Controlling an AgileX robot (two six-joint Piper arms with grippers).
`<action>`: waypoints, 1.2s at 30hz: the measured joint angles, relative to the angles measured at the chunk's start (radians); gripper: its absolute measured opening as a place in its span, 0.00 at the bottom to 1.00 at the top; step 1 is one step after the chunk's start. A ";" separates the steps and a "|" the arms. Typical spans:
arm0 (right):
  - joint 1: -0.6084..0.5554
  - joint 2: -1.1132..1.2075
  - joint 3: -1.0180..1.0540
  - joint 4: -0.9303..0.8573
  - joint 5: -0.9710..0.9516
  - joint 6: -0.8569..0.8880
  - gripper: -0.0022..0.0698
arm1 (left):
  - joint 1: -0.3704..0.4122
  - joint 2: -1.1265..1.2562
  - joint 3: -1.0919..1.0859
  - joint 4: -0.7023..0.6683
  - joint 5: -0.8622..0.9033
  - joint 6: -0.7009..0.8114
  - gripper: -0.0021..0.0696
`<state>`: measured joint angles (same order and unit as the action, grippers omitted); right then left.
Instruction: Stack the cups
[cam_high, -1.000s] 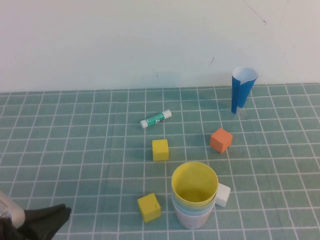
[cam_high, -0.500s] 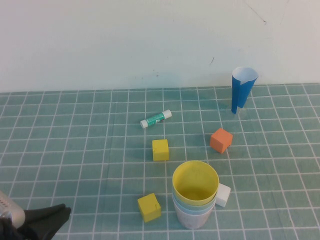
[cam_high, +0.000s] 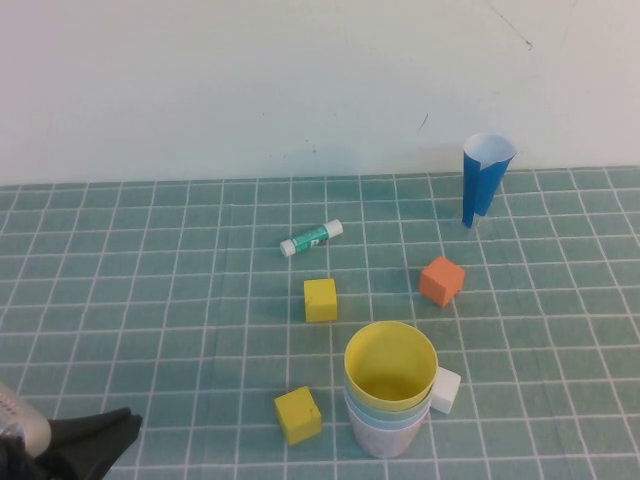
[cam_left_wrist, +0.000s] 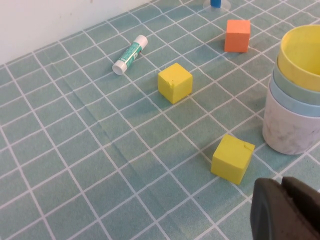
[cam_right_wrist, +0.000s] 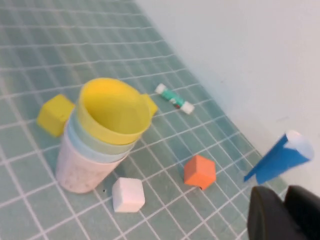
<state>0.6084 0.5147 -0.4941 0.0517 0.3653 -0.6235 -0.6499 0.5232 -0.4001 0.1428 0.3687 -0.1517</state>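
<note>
Since the cups already sit nested in one upright stack (cam_high: 389, 395), I judge the job done or nearly so, and what matters now is how that stack lies from each hand. Starting with the tabletop (cam_high: 150, 280): its green grid carries everything. On it the stack stands with its long axis vertical, yellow cup (cam_high: 390, 365) uppermost, a pale green and a light blue rim showing under it, and a whitish cup (cam_left_wrist: 287, 127) at the bottom.

My left hand (cam_high: 95, 440) is parked well above the table at the near corner, fingers closed on nothing; the stack lies well off to its right and slightly forward, with a yellow cube (cam_high: 298, 414) between them. My right hand (cam_right_wrist: 285, 212) is out of the high view; its wrist camera shows the dark fingers close together, holding nothing, with the stack ahead of and below it. I cannot tell which hand is nearer.

A white cube (cam_high: 445, 389) sits just beside the stack, perhaps touching it.
</note>
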 joint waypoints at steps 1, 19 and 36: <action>-0.006 -0.018 0.048 -0.029 -0.051 0.069 0.13 | 0.000 0.000 0.000 0.000 0.000 0.000 0.03; -0.632 -0.459 0.446 -0.105 -0.148 0.313 0.13 | 0.000 0.000 0.000 0.000 0.000 0.000 0.03; -0.552 -0.528 0.522 -0.141 -0.033 0.547 0.13 | 0.000 0.000 0.000 0.000 0.000 0.000 0.03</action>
<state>0.0562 -0.0136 0.0278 -0.0896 0.3320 -0.0769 -0.6499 0.5232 -0.4001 0.1428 0.3687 -0.1517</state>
